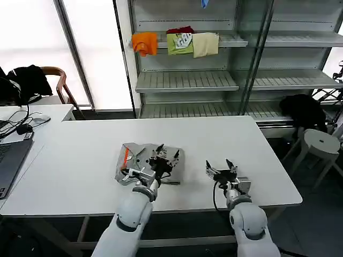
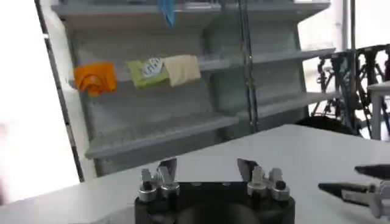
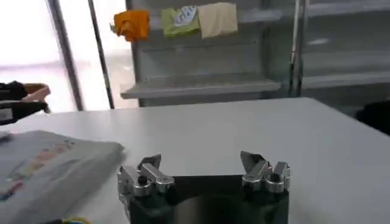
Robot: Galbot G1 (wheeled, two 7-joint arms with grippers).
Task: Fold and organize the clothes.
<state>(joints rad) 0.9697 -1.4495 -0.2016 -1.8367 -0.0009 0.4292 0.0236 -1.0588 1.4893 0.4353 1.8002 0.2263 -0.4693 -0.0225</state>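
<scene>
1. From the head camera I see the folded light grey shirt (image 1: 140,162) lying on the white table (image 1: 80,155), near the front edge and a little left of centre, with an orange collar lining showing along its left side.
2. My left gripper (image 1: 164,156) sits over the right part of that shirt, fingers spread apart and holding nothing. It does not touch the cloth but hangs clear above it.
3. In the left wrist view the same gripper (image 2: 207,172) shows its two fingertips well apart, with bare table beyond them.
4. My right gripper (image 1: 221,167) is to the right of the shirt, over bare tabletop near the front edge, clear of the garment. Its fingers are open too and empty.
5. The right wrist view confirms this: the gripper (image 3: 204,165) has its fingertips parted, and the grey shirt (image 3: 49,164) lies flat just beside it, a faint multicoloured print visible on its top face.
6. On the far shelving unit (image 1: 187,80), orange (image 1: 144,43), green (image 1: 179,44) and cream (image 1: 206,44) garments hang over the upper shelf.
7. A laptop (image 1: 9,160) rests at the left end of the table.
</scene>
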